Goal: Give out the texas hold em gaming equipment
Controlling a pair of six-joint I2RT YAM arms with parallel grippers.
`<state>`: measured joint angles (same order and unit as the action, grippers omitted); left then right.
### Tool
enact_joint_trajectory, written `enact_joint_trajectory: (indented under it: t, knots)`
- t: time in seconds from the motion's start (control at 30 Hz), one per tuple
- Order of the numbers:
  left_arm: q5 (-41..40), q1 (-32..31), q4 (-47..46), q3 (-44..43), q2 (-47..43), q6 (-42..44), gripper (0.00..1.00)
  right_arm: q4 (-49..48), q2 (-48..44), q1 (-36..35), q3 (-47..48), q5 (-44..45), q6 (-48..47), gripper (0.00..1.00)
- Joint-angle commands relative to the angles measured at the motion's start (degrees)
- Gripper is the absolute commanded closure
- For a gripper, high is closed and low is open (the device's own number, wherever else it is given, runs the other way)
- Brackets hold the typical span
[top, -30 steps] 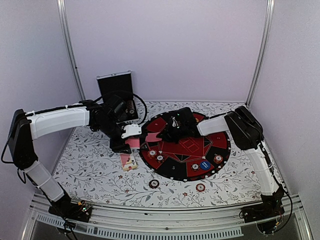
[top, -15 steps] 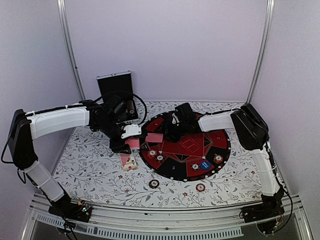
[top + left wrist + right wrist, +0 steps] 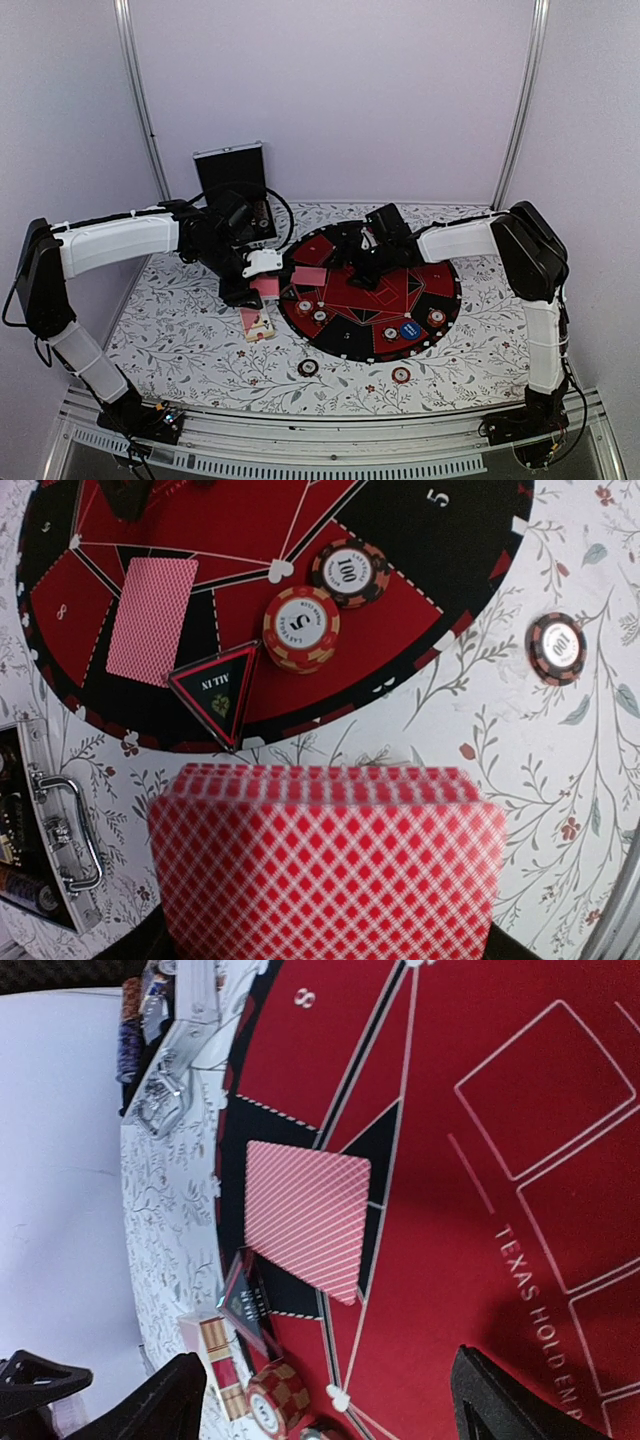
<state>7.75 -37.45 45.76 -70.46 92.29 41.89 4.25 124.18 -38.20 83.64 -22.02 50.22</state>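
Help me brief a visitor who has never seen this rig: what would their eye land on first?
Most likely the round red-and-black poker mat at centre, with one pink-backed card lying face down on its left side, near the open right gripper. Next, the thick pink deck clamped in the left gripper, just off the mat's left edge.

Soft even light w/ faint shadows; cards (image 3: 330, 870) closest to left wrist cam blurry, rest sharp.
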Motion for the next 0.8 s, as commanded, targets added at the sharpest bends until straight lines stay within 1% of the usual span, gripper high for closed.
enact_joint_trajectory:
  t: [0.0, 0.07, 0.17, 0.33, 0.57, 0.77]
  knots:
    - [1.11, 0.36, 0.05, -2.00, -0.46, -0.50, 1.00, -9.72, -6.23, -1.18, -3.59, -7.67, 4.77, 0.10]
    - [1.13, 0.36, 0.18, -2.37, -0.37, -0.49, 1.00, -12.80, -7.12, -2.39, -4.39, -11.70, 6.83, 0.08]
    - [1.05, 0.36, 0.05, -2.90, -0.28, -0.66, 1.00, -18.29, -7.14, -4.25, -5.81, -16.63, 10.46, 0.08]
    - [1.07, 0.36, -0.22, -3.52, -0.11, -0.87, 1.00, -26.53, -5.44, -6.98, -6.96, -21.15, 16.21, 0.08]
    - [0.86, 0.28, -0.14, -3.86, 0.04, -0.91, 1.00, -32.63, -2.63, -9.37, -5.74, -24.32, 20.67, 0.09]
    - [1.10, 0.06, -0.14, -4.34, 0.15, -0.93, 1.00, -33.21, 0.46, -10.18, -2.39, -25.23, 22.23, 0.11]
